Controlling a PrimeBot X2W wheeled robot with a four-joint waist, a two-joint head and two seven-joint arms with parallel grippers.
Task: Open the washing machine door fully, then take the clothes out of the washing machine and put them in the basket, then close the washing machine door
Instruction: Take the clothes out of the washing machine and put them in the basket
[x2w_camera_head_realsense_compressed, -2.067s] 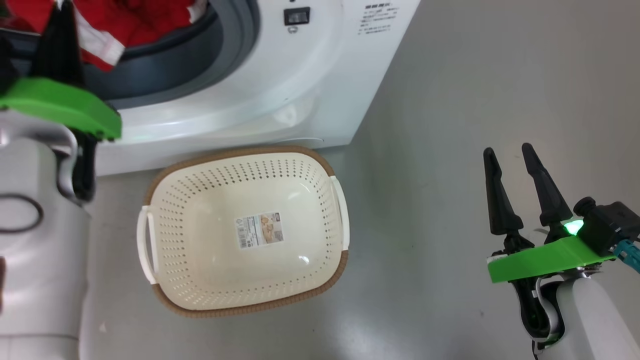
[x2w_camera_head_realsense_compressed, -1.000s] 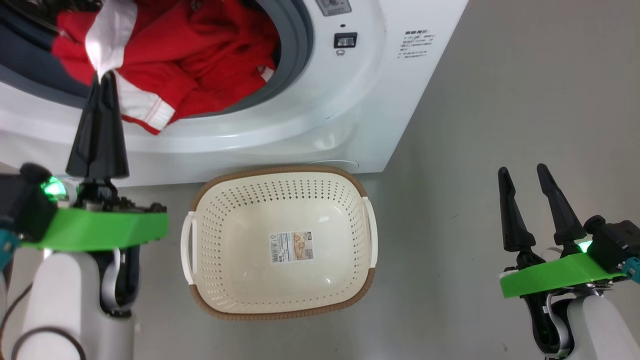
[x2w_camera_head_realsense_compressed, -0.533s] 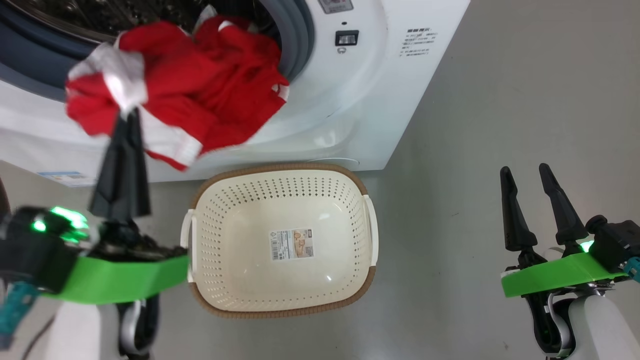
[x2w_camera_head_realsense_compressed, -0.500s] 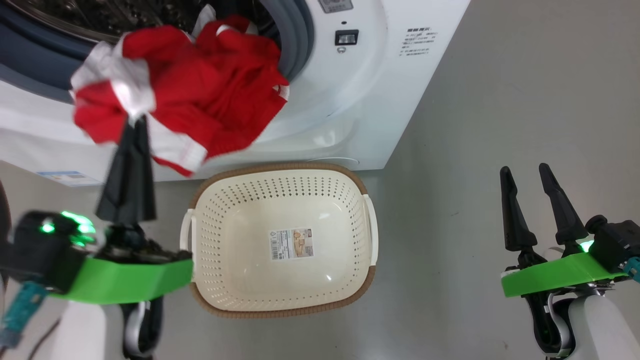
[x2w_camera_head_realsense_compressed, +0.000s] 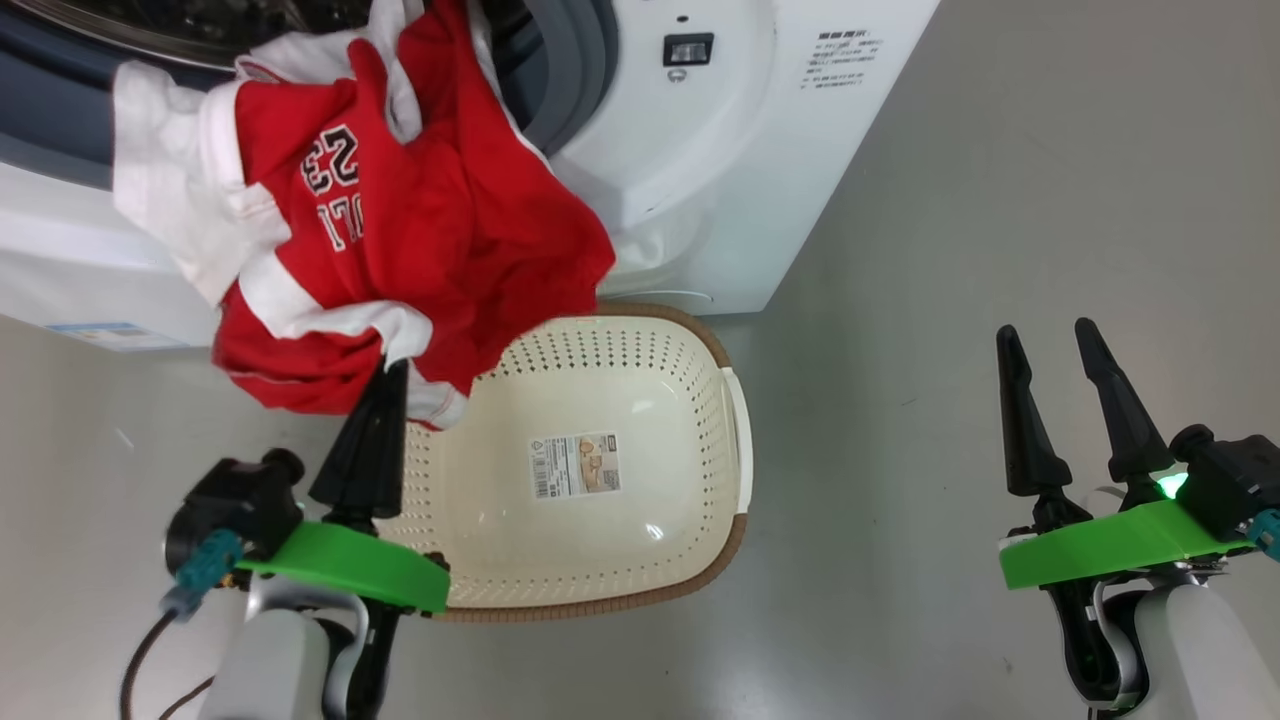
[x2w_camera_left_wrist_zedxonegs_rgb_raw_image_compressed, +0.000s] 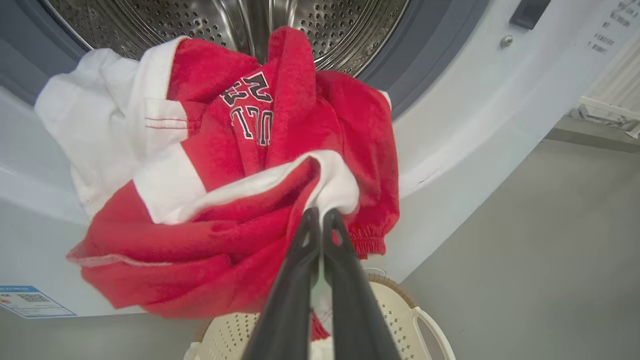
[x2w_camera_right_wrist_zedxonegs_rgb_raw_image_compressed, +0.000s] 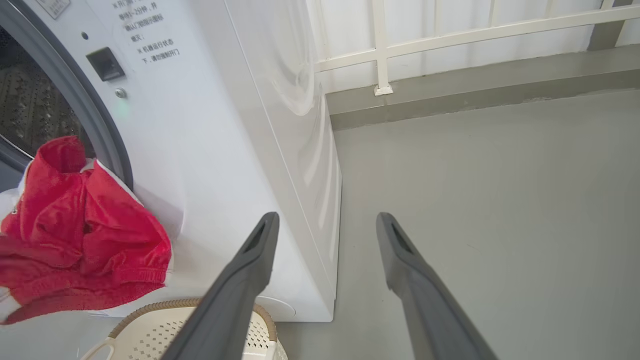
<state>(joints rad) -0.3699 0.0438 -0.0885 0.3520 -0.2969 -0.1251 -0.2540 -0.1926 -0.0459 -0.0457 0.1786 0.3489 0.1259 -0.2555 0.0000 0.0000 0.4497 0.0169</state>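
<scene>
Now: left gripper (x2w_camera_head_realsense_compressed: 393, 370) has its fingers clamped together on a white band of the red clothes (x2w_camera_head_realsense_compressed: 430, 220). The bundle hangs in front of the steel drum (x2w_camera_left_wrist_zedxonegs_rgb_raw_image_compressed: 250, 15) opening of the washing machine (x2w_camera_head_realsense_compressed: 720, 150) and over the left rim of the cream basket (x2w_camera_head_realsense_compressed: 640, 350). Dark outlined digits show on the fabric. The basket stands on the grey floor (x2w_camera_head_realsense_compressed: 1000, 200), just beside the machine's front. Right gripper (x2w_camera_head_realsense_compressed: 1045, 335): fingers apart, holding nothing, well right of the basket.

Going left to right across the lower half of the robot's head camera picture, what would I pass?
left gripper, pinching the clothes → basket → right gripper, open
</scene>
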